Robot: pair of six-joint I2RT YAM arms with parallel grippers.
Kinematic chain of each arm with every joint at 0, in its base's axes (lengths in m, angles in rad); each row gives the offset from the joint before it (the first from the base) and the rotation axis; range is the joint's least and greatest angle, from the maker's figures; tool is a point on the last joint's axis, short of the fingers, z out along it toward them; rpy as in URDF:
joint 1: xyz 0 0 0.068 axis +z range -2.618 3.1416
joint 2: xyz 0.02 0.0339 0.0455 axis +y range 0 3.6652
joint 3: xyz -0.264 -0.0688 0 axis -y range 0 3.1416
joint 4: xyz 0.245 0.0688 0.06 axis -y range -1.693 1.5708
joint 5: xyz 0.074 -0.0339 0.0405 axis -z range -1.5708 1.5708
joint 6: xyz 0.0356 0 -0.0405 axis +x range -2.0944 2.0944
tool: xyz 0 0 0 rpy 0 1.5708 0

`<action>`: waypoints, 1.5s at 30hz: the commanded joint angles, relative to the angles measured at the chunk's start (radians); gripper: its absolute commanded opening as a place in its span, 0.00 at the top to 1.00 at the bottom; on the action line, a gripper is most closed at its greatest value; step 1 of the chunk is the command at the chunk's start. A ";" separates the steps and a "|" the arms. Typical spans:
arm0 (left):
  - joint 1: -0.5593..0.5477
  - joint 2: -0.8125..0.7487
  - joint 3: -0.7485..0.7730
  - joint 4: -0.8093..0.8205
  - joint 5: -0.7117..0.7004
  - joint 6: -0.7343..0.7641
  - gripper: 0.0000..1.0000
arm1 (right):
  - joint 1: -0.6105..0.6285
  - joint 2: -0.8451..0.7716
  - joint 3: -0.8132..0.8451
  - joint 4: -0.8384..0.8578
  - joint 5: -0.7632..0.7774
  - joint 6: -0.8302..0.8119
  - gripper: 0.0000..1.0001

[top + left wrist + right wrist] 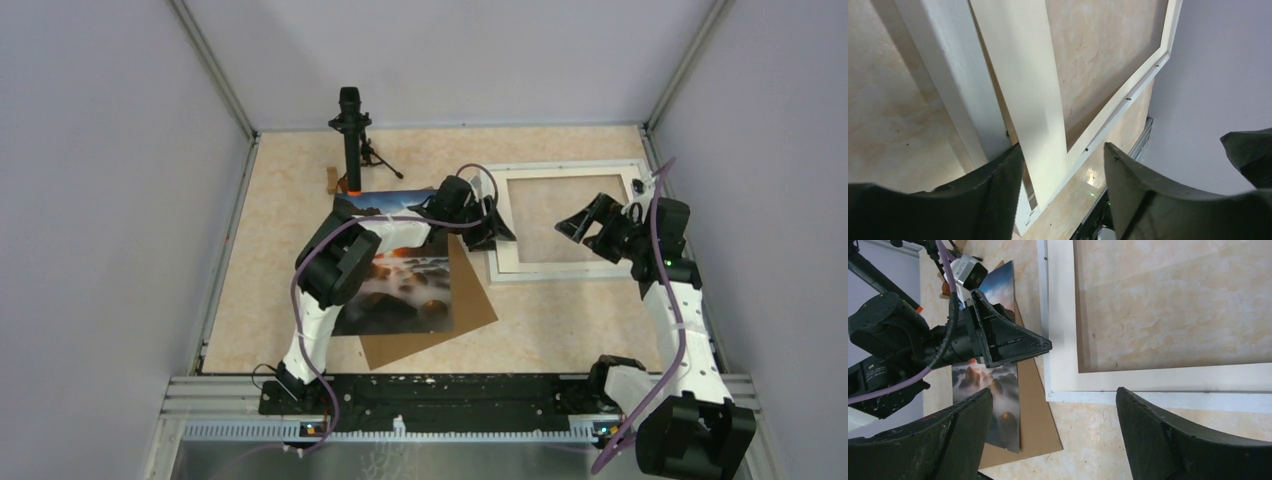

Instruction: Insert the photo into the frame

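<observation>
Bottom of the overhead view, both arms reach up from their bases, and nothing of the job is finished yet. The photo lies flat at centre-left, well apart from the opening it belongs in. It's a glossy rectangular print: dark rocks in pale mist, an orange glow, blue sky along its top edge. It rests on a plain brown cardboard sheet that pokes out, skewed, to its right and below. The left arm's elbow hangs over the print's upper left, hiding part of it.

Moving up and right, the left tool is at the left rail of the frame, fingers apart. Its wrist view shows that rail running between them with a gap beside it, so the rail is straddled, not clamped. The right tool hovers over the frame's open middle, fingers spread wide, holding nothing.

The frame lies in the upper right, flat on the tabletop, thin and rectangular. It has a narrow painted-white outer rail and a flatter cream band inside it, and the mottled beige surface shows straight through. Empty, then. By my read, this is frame handling at most. Lifting the print, carrying it across and seating it square inside those rails is all left to do.

At the back, a black tripod stands upper centre-left.
</observation>
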 commanded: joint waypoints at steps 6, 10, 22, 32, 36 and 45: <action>0.003 -0.203 0.052 -0.306 -0.118 0.253 0.12 | 0.005 0.021 0.005 0.041 0.005 -0.001 0.09; 0.042 -0.372 -0.022 -0.421 -0.200 0.403 0.02 | 0.033 0.071 0.040 0.024 0.009 -0.033 0.08; 0.192 -0.861 -0.611 -0.463 -0.221 0.410 0.02 | 0.683 0.434 0.021 0.459 0.087 0.357 0.18; 0.192 -0.944 -0.892 -0.336 -0.235 0.297 0.03 | 0.836 0.548 -0.165 0.683 0.044 0.508 0.27; 0.192 -0.952 -0.946 -0.293 -0.234 0.274 0.03 | 0.843 0.595 -0.219 0.790 -0.006 0.545 0.30; 0.192 -0.966 -0.997 -0.271 -0.227 0.261 0.03 | 0.867 0.754 -0.275 1.077 -0.073 0.653 0.36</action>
